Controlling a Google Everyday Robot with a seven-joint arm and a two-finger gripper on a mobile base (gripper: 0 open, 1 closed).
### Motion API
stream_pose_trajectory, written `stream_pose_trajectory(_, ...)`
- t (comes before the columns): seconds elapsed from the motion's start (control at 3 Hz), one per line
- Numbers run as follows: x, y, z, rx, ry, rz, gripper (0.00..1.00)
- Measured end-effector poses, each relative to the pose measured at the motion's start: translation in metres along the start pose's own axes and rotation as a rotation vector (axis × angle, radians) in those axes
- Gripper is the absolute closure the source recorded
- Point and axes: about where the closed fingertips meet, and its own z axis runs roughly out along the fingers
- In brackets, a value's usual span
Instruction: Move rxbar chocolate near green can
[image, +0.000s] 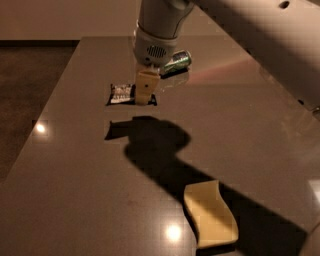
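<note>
Fingers: the pale fingers (145, 82) are clamped on the right end of the snack bar. The gripper (144, 96) hangs from a white arm (159, 30) over the far left part of the surface (75, 200).
Snack bar: the snack bar (121, 93) has a black wrapper with a white label and is held flat and level. Its shadow lies apart from it, nearer the camera, so it looks lifted off the surface.
Handling: likely light, thin and a little bendy, with a slick wrapper. A pinch across the narrow width suits it, and a hold nearer the middle would stop the free end drooping.
Green can: the green can (175, 61) lies on its side just behind and right of the gripper, close to the bar, with its silver end showing.
Container contents: the can is the only container, and I cannot tell whether it is full or empty. On its side it may roll if nudged.
Sponge: a pale yellow wavy sponge (210, 215) rests well apart, near the front edge.
</note>
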Motion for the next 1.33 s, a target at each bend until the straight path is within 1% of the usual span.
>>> stream_pose_trajectory(0.33,0.03,-0.025,-0.013,0.095,0.017,0.154,1.0)
stream_pose_trajectory(0.67,0.063,-0.048,-0.019,0.134,0.047,0.285,1.0)
stream_pose_trajectory(1.0,0.094,-0.07,-0.017,0.15,0.064,0.398,1.0)
stream_pose_trajectory(1.33,0.118,-0.095,-0.009,0.179,0.058,0.52,1.0)
